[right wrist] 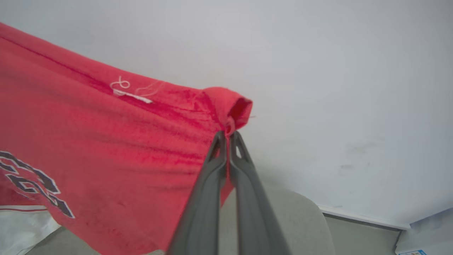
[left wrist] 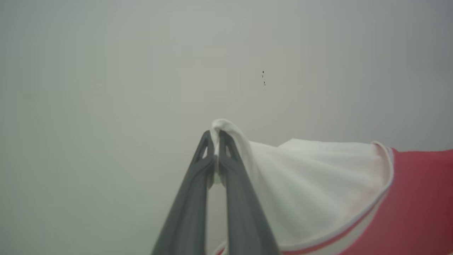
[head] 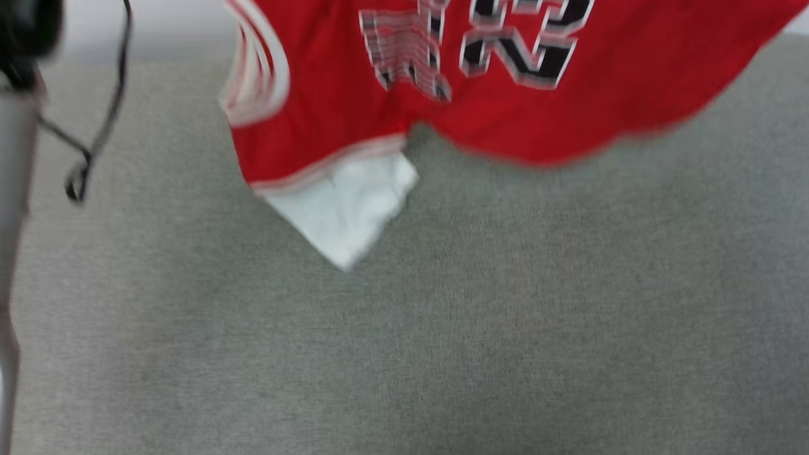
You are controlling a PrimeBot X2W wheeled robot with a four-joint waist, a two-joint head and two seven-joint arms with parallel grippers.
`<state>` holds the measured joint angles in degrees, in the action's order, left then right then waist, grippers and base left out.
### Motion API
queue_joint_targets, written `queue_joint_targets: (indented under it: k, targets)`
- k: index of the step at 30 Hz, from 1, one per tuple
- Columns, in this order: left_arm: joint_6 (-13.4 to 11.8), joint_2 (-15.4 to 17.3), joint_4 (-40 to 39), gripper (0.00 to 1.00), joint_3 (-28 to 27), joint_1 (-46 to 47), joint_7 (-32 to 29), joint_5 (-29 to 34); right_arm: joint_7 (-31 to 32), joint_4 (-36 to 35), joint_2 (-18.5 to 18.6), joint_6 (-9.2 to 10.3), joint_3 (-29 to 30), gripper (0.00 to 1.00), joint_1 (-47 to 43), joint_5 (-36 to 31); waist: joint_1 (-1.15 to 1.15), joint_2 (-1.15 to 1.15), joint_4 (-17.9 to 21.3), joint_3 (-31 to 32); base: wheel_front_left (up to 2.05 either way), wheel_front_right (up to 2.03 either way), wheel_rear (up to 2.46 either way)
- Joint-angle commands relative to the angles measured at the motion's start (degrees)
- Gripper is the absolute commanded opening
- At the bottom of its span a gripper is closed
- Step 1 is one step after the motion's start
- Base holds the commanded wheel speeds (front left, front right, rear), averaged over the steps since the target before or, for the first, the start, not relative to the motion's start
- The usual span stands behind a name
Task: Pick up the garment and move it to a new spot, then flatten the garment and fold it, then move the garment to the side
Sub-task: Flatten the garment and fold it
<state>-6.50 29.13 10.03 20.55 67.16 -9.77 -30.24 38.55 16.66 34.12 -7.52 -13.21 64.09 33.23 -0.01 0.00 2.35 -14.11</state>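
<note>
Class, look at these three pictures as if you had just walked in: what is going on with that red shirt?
The robot holds the garment up by two ends. The left gripper has its jaws shut on the tip of a white sleeve; the right gripper has its jaws shut on a bunched red edge. The shirt hangs spread between them over the grey surface. It is not yet laid flat or folded.
</note>
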Motion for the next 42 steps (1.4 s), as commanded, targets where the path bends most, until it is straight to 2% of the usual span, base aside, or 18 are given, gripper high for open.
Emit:
queue_joint_targets:
  k: [1, 7, 17, 26, 31, 37, 42]
  targets:
    - [0.28, -0.47, 2.51, 0.00, 0.40, 4.98, 0.28, 1.52, -1.62, 0.76, -0.35, 0.06, 0.47, 0.00, 3.54, -1.03, 0.01, 0.00, 1.24, -6.17, 0.00, 0.00, 0.00]
    - [0.93, -1.13, 10.84, 0.00, 0.96, 22.00, 2.80, 6.28, -11.22, 4.22, -2.57, 0.06, 0.78, 0.00, 15.86, -3.97, 0.01, 0.00, 3.98, -15.30, 0.00, 0.00, 0.00]
    - [0.05, -3.06, 16.98, 0.00, 0.31, 35.70, 5.32, 7.96, -27.18, 12.82, -3.57, 0.06, -2.68, 0.00, 29.14, -3.89, 0.01, 0.00, 5.89, -25.58, 0.00, 0.00, 0.00]
    - [-1.24, -5.13, 19.19, 0.00, 0.68, 35.52, 7.06, 7.26, -36.57, 19.10, -3.90, 0.05, -9.68, 0.00, 34.07, -1.27, 0.01, 0.00, 4.82, -30.43, 0.00, 0.00, 0.00]
    - [-1.54, -6.00, 21.10, 0.00, 0.23, 32.93, 8.25, 5.72, -37.69, 22.56, -4.85, 0.05, -14.78, 0.00, 35.10, 1.55, 0.01, 0.00, 4.29, -31.38, 0.00, 0.00, 0.00]
    - [-0.97, -6.56, 23.31, 0.00, -0.63, 29.76, 10.60, 3.75, -39.54, 24.95, -5.89, 0.05, -19.77, 0.00, 34.13, 5.04, 0.01, 0.00, 4.33, -31.16, 0.00, 0.00, 0.00]
    - [0.64, -6.32, 24.86, 0.00, -2.30, 21.88, 14.03, 0.50, -42.54, 25.80, -5.40, 0.05, -24.83, 0.00, 29.34, 8.88, 0.01, 0.00, 3.84, -27.68, 0.00, 0.00, 0.00]
